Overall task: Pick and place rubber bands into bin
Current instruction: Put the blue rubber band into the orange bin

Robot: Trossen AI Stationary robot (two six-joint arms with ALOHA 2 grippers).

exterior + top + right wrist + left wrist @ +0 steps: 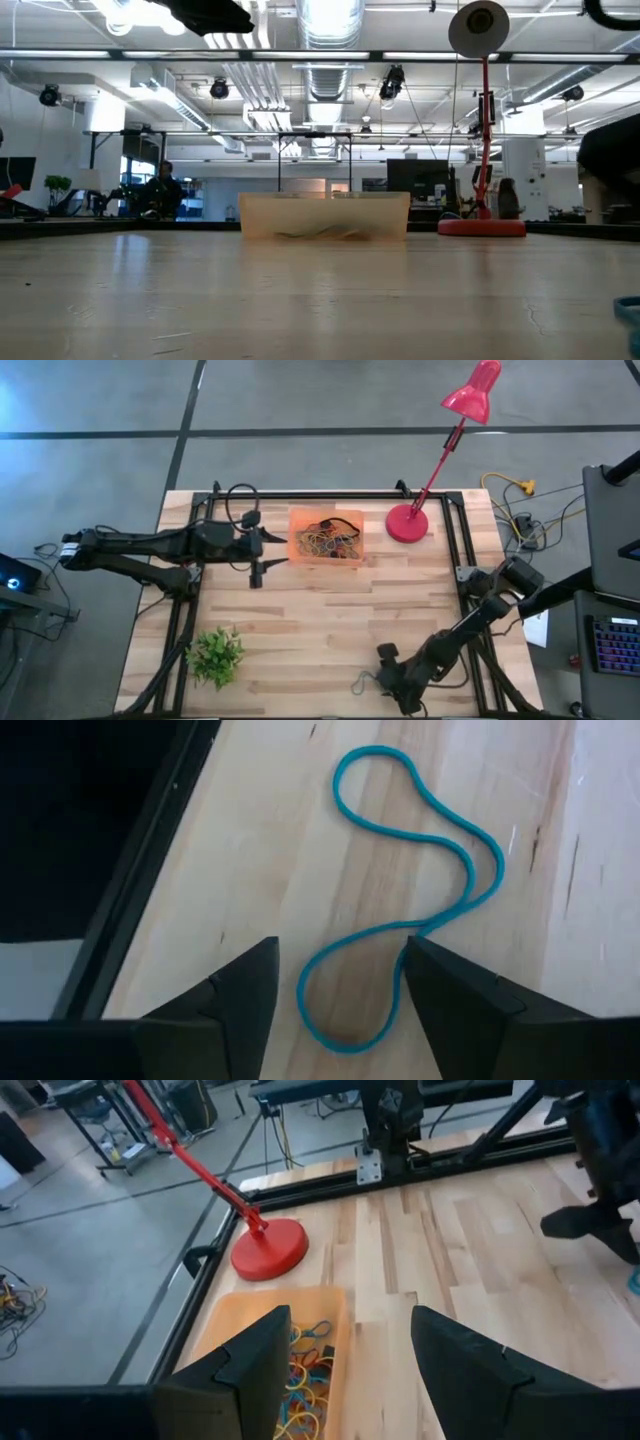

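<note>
Rubber band, blue, lies lengthwise just ahead of the right end effector, whose jaws gape empty.

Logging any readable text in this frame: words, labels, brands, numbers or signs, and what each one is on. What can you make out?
None can be read in any view.
The bin, the red lamp, the rubber bands and the blue band on the table carry no print.
Screens and fixtures in the room behind, in the low view, are too small and blurred to read.
</note>
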